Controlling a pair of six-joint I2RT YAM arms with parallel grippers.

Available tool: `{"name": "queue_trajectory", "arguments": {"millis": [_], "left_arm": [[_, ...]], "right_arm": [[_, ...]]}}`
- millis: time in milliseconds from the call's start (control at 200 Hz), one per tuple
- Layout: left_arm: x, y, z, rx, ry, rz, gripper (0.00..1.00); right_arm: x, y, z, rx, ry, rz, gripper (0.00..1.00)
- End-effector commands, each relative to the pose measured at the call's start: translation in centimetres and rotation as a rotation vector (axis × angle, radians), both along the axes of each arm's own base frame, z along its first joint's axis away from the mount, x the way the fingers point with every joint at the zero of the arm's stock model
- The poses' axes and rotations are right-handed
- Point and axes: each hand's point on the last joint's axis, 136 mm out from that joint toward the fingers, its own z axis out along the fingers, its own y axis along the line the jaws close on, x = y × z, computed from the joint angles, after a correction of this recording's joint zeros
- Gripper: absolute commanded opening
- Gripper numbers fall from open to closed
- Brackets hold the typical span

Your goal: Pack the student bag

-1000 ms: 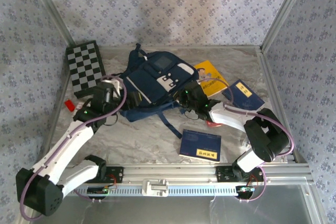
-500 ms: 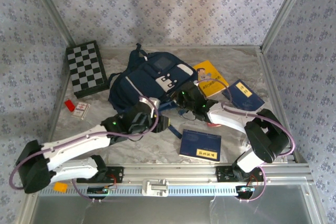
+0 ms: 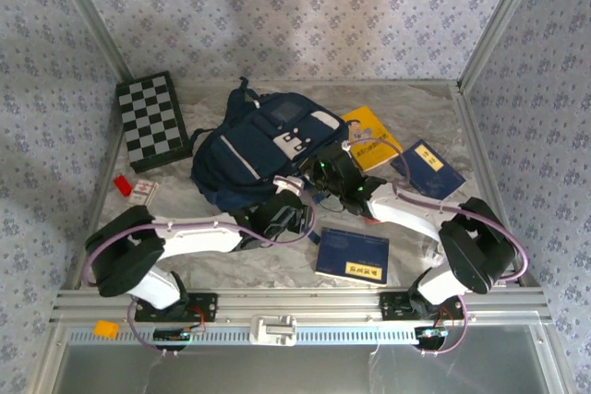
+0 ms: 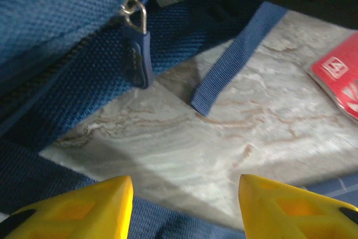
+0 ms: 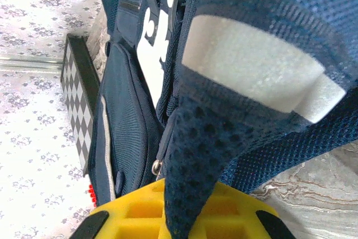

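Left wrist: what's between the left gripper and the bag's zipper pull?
Bare marble tabletop between left gripper and zipper pull, left wrist view; strap end alongside.

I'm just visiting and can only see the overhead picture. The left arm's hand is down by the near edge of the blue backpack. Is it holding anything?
Observer: No. Its wrist camera shows the left hand open over bare table, with nothing between its yellow fingers.
Visitor: What is it aimed at, then?
Observer: A zipper pull hanging from the student bag sits just ahead of it.
Visitor: And the other hand?
Observer: The right hand is shut on a mesh shoulder strap of the bag.
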Motion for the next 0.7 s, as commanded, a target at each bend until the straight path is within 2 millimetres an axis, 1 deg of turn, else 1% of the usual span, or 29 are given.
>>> {"name": "queue_trajectory", "arguments": {"millis": [0,35,85,155,265,310,390,430,490,575,695], "left_arm": [[2.9,-0.4,2.0,-0.018,-0.118,0.088,0.52],[3.4,-0.3,1.8,-0.021,-0.118,0.098,0.52],[3.8,-0.7,1.9,-0.031,-0.133,0.074,0.52],[4.3,-1.4,2.4,-0.026,-0.181,0.046,0.52],[5.2,-1.8,3.3,-0.037,-0.228,0.039,0.52],[5.6,-1.6,3.5,-0.036,-0.245,0.053,0.52],[6.6,-1.4,3.6,-0.05,-0.247,0.07,0.49],[7.0,-1.6,4.0,-0.074,-0.257,0.064,0.47],[7.0,-2.4,4.7,-0.11,-0.288,0.029,0.45],[7.0,-3.2,5.2,-0.123,-0.313,-0.008,0.45],[7.0,-3.7,6.1,-0.15,-0.355,-0.036,0.43]], "right_arm": [[0.5,0.4,4.1,0.085,-0.086,-0.023,0.0],[0.5,0.4,4.0,0.086,-0.083,-0.022,0.0],[0.3,0.5,3.8,0.087,-0.079,-0.019,0.0],[0.2,0.7,3.4,0.09,-0.071,-0.017,0.0],[0.1,0.8,3.1,0.1,-0.063,-0.016,0.0],[0.1,0.8,3.1,0.104,-0.061,-0.018,0.0],[0.0,0.9,3.0,0.105,-0.06,-0.015,0.0],[-0.1,0.9,2.7,0.101,-0.056,-0.016,0.0],[-0.3,1.0,2.3,0.1,-0.045,-0.019,0.0],[-0.3,1.2,1.7,0.111,-0.034,-0.017,0.0],[-0.3,1.6,1.3,0.116,-0.021,-0.006,0.0]]}}
